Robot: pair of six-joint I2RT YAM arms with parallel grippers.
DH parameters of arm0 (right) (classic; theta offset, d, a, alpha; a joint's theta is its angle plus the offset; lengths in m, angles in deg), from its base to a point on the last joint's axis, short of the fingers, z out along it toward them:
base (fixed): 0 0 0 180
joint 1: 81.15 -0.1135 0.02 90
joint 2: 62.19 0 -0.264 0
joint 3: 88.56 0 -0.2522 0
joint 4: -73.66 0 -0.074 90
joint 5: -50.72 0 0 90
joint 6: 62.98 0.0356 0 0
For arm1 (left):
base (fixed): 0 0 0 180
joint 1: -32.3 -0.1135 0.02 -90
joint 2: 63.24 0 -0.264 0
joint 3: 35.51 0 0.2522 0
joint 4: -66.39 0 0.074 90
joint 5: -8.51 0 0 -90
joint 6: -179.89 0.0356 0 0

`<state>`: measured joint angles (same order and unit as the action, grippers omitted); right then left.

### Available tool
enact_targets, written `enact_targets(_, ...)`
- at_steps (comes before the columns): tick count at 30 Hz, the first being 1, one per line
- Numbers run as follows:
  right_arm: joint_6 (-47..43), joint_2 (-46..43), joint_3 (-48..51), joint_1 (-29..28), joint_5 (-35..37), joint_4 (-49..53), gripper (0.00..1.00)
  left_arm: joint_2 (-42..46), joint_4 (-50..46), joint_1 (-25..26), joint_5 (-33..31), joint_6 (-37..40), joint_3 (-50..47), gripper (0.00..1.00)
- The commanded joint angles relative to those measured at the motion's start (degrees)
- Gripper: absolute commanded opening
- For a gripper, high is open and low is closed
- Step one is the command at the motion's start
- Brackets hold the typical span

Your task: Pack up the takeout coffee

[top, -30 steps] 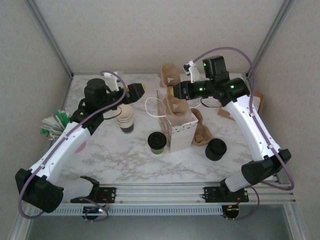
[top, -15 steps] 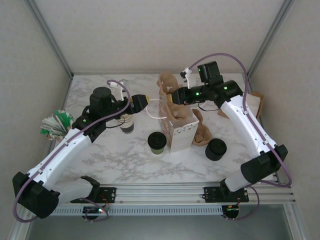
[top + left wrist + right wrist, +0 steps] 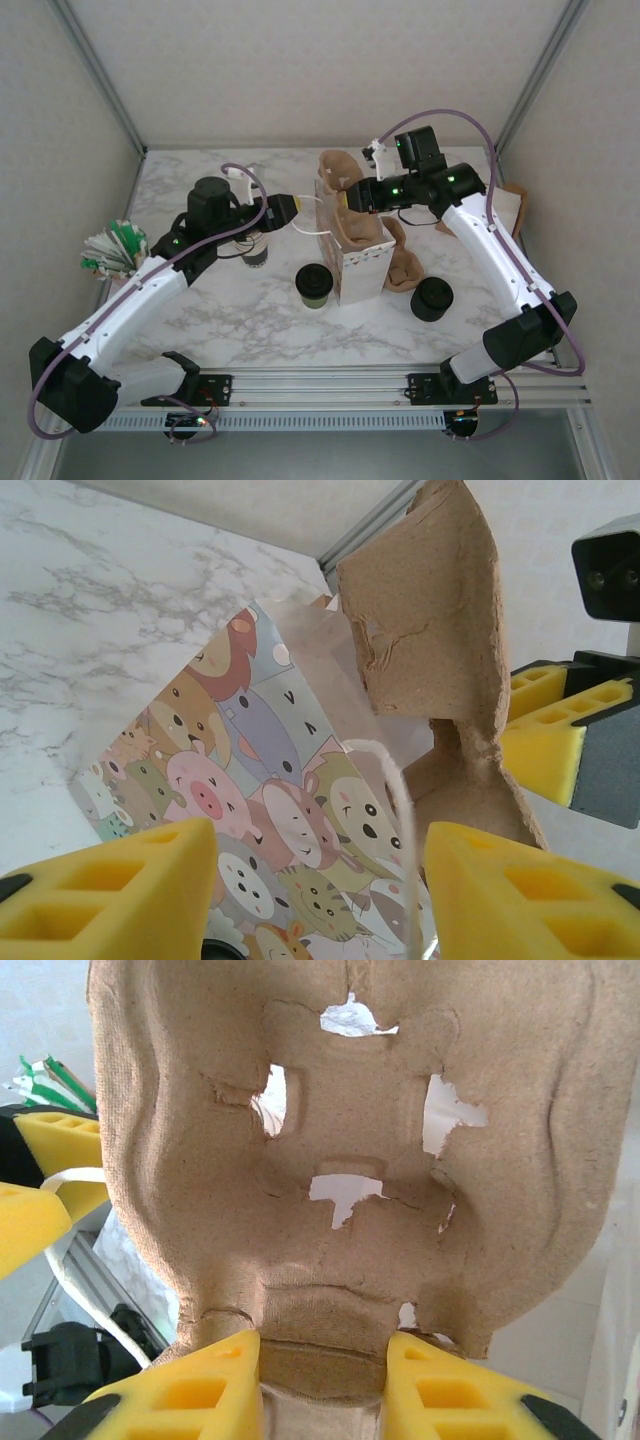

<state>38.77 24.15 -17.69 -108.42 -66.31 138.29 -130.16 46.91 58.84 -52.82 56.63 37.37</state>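
Note:
The takeout coffee [image 3: 313, 284], a dark cup with a black lid, stands on the marble just left of the animal-print paper bag [image 3: 361, 262]. My left gripper [image 3: 285, 208] hovers at the bag's white cord handle [image 3: 402, 810]. Its yellow fingers [image 3: 110, 890] stand apart, with the cord hanging between them and touching neither. The bag's printed side [image 3: 270, 780] lies below. My right gripper [image 3: 350, 196] is shut on a brown pulp cup carrier [image 3: 340, 1150], pinching its central ridge and holding it upright over the bag's mouth.
A stack of lidless cream cups [image 3: 256, 246] stands under my left arm. A squat black stack of lids [image 3: 432, 298] sits right of the bag, and more brown carriers [image 3: 405, 266] lie beside it. Green-and-white packets [image 3: 108, 250] lie at the left edge.
My left gripper has swung right from above the cup stack to the bag's handle, its jaws narrowing. My right gripper has moved down with the carrier, over the bag's mouth.

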Motion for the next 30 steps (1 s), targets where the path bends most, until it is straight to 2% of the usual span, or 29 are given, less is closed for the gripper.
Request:
enact_targets(1, 0.55, -1.10, 0.48, -0.47, 1.69, 1.79, 0.29, -0.65, 2.14, 0.53, -0.35, -0.47, -0.66, 0.54)
enact_targets(17, -1.37, -1.05, 1.20, -1.50, 6.82, 4.50, 0.28, -2.87, 2.01, 1.36, -1.38, -0.65, 0.30, 0.09)
enact_targets(30, -3.84, -3.53, 3.15, -4.68, 9.91, 4.05, 0.28, -3.47, 1.67, 1.43, -2.74, -0.93, 0.74, 0.06)
